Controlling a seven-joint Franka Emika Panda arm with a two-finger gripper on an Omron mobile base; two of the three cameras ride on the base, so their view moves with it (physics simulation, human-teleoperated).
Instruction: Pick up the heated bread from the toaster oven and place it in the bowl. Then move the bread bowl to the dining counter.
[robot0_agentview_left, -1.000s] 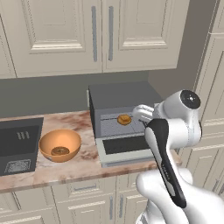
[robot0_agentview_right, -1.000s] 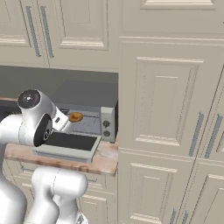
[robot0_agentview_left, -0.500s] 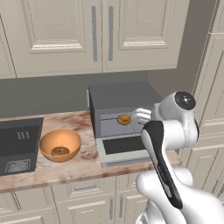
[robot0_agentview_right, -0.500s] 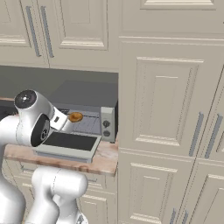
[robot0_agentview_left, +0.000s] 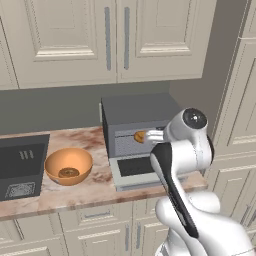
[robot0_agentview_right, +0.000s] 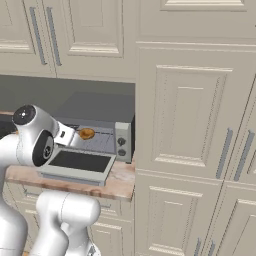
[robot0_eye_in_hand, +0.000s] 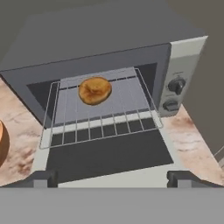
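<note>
We have the gripper (robot0_eye_in_hand: 112, 177) held in front of the toaster oven (robot0_eye_in_hand: 131, 57), above its dropped door (robot0_eye_in_hand: 109, 157). The two fingertips (robot0_eye_in_hand: 41, 177) stand wide apart with nothing between them, so the gripper is open and empty. The bread (robot0_eye_in_hand: 94, 90) lies on the wire rack (robot0_eye_in_hand: 100, 111) inside the oven, toward the back and a little left of the rack's middle. The bowl (robot0_agentview_left: 68, 166) sits on the counter (robot0_agentview_left: 90, 187) to the left of the oven, and a darker ring-shaped piece (robot0_agentview_left: 67, 172) already lies in it.

Risks as we judge them:
- Reaching in too high could strike the oven's upper frame; too low, the fingers could snag the rack wires or press on the door.
- The bread is small and rounded; an off-centre closure could push it toward the oven's back wall or let it slip out.
- Carrying it left of the oven, a loose hold could drop it on the counter short of the bowl.
</note>
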